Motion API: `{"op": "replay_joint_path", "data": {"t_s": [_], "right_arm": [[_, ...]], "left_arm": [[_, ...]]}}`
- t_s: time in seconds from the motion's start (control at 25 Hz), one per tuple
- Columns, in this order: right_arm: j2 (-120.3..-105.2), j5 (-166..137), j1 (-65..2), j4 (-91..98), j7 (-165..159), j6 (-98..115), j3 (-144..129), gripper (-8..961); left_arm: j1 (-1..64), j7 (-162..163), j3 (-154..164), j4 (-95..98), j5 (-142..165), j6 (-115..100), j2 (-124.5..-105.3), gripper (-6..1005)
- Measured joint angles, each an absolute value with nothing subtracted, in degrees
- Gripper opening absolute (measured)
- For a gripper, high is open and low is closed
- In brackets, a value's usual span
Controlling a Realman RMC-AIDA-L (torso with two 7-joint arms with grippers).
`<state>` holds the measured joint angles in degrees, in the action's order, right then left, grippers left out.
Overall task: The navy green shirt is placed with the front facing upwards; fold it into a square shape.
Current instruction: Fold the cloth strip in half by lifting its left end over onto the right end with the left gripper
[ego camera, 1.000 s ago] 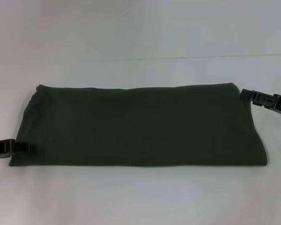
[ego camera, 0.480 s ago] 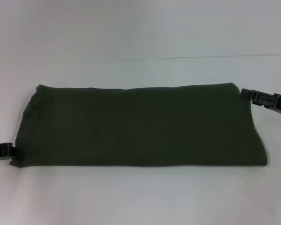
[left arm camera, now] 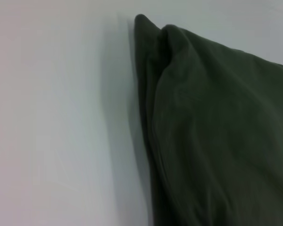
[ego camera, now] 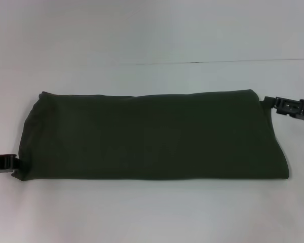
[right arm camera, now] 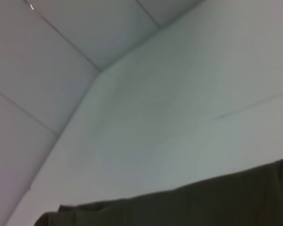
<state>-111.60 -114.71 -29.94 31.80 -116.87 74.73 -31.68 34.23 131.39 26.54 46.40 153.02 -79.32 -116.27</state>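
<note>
The white table (ego camera: 152,212) fills the head view; on it the navy green shirt (ego camera: 152,134) lies as a long flat band from 9 to 3 o'clock, plain back upward, no print showing; the band is much wider than deep, so not yet square.

Judgement: step in hand is the crosswise fold, one short end carried over to the other; to do it well I should pinch all layers at an end's corners, lift only enough to clear, lay edge onto edge, and keep the far hem from dragging; the stacked layers seen in the left wrist view could slip apart if only the top one is caught.

My left gripper (ego camera: 4,163) sits at 9 o'clock, low, tip at the shirt's near-left corner, touching or just beside it; I cannot tell whether its fingers are apart or together.

My right gripper (ego camera: 293,107) sits at 3 o'clock by the far-right corner, just beside the cloth; finger state likewise cannot be told; neither visibly holds fabric.
</note>
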Motion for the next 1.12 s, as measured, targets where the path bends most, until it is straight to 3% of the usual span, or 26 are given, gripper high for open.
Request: {"op": "replay_joint_path", "data": {"t_s": [0.16,0.32,0.4,1.12], "right_arm": [[-109.86,-122.9,-30.4,42.2,-132.8,78.8,-36.6,826],[-106.43,-136.2,-34.2,45.5,-147.6,83.5,-38.7,825],[-105.63,-140.9,-35.9,45.2,-150.3,84.9,-38.8,825],[-109.77,-147.9,-38.9,39.6,-148.9,83.2,-39.3,825]], "left_arm": [[34.3,131.3,26.6,46.5,153.0,-80.1,-116.27,0],[34.4,131.0,26.6,46.5,153.0,-80.4,-116.21,0],[34.5,130.7,26.6,46.5,153.0,-80.6,-116.2,-1],[34.5,130.0,26.6,46.5,153.0,-81.6,-116.09,-1]]}}
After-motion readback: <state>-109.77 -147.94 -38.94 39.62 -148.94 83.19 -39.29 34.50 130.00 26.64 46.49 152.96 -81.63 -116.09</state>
